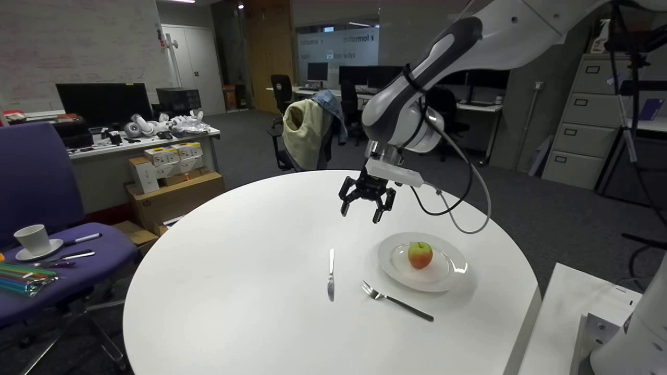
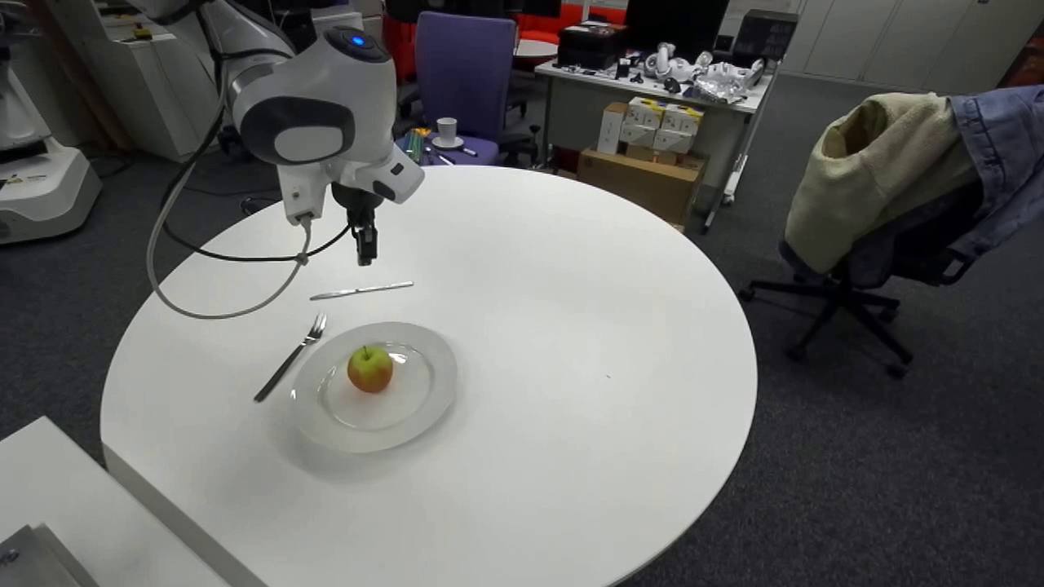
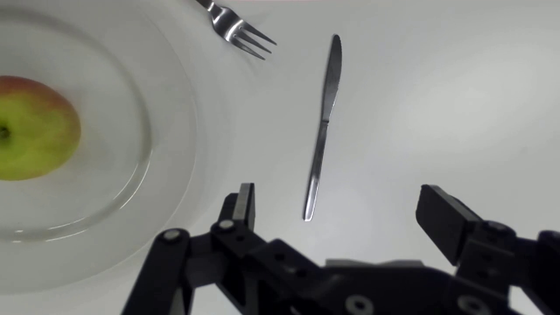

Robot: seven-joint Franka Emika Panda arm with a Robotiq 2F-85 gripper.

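My black gripper (image 1: 360,214) is open and empty above the white round table (image 1: 234,271). It also shows in an exterior view (image 2: 366,257) and in the wrist view (image 3: 337,190), its fingers wide apart. A silver knife (image 3: 324,122) lies flat on the table. Its handle end shows between the fingertips in the wrist view, below the gripper and not touched. A fork (image 3: 232,28) with a dark handle (image 2: 277,373) lies between the knife and a white plate (image 2: 428,416). A green and red apple (image 1: 420,254) sits upright on the plate, and is partly cut off in the wrist view (image 3: 35,131).
A hose and cable loop (image 1: 484,203) hangs from the arm over the table. A white bench (image 1: 573,297) with the robot's base adjoins the table. A purple chair (image 1: 99,245) with a cup (image 1: 34,239) and a chair with a jacket (image 2: 889,163) stand beyond the table's edge.
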